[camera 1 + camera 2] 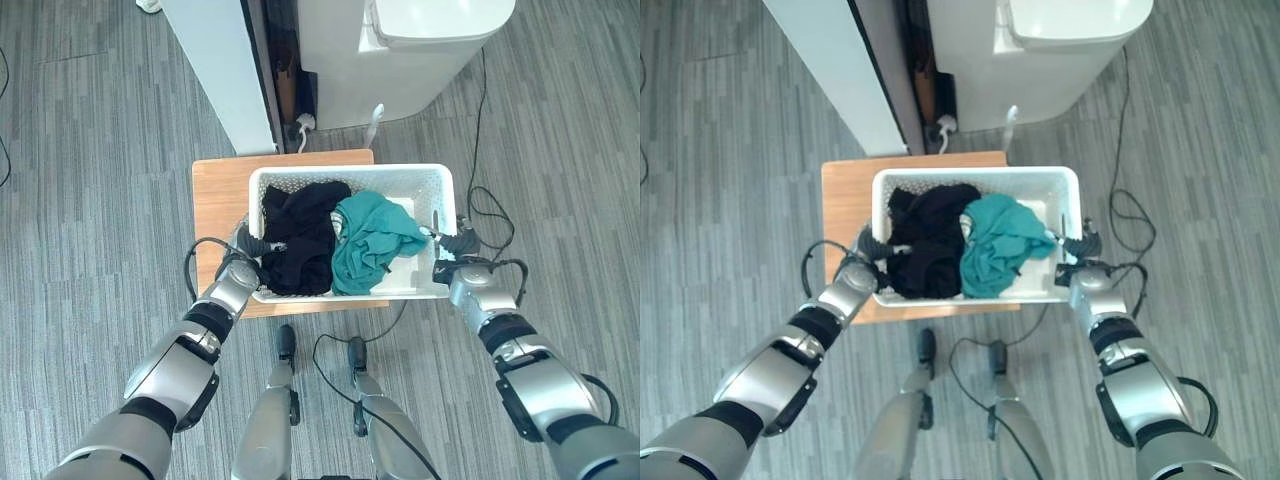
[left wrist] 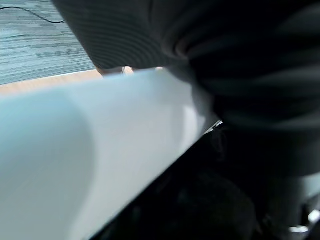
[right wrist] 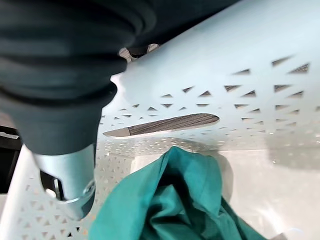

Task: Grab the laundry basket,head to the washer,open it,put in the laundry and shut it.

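A white perforated laundry basket (image 1: 350,172) stands on a small wooden table (image 1: 218,195). It holds a black garment (image 1: 298,240) on its left and a teal garment (image 1: 372,238) on its right. My left hand (image 1: 240,268) is at the basket's left end, curled over the rim (image 2: 100,145). At the right end, my right hand (image 1: 462,262) straddles the wall, with its thumb (image 3: 70,175) inside the basket beside the teal garment (image 3: 175,205). The white washer (image 1: 410,50) stands beyond the table with its lid down.
A tall white panel (image 1: 222,70) stands to the left of the washer, with a dark gap and a plug (image 1: 303,125) between them. Grey plank floor (image 1: 90,200) surrounds the table on both sides.
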